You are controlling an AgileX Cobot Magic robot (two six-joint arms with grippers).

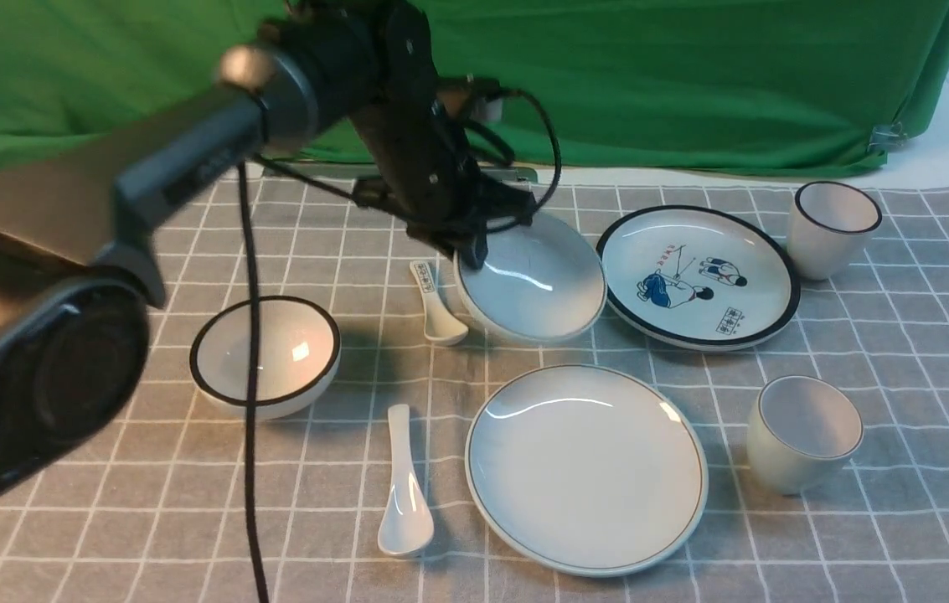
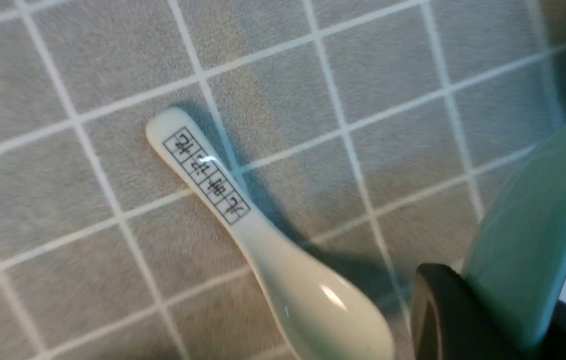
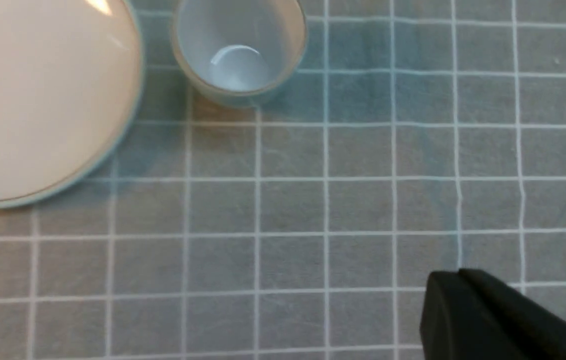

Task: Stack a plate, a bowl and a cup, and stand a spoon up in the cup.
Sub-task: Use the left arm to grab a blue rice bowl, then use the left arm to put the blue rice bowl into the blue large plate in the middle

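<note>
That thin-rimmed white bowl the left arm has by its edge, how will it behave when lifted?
The bowl looks glazed, with bright highlights, so it may slip in the left gripper, which pinches only its rim. Held at one edge, it sits tilted and may swing. It looks like stiff ceramic, likely to chip if dropped.

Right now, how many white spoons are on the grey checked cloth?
2. The short white ceramic spoon with printed marks lies left of the white shallow thin-rimmed bowl; the longer plain white ceramic spoon lies left of the plain white round plate.
</note>
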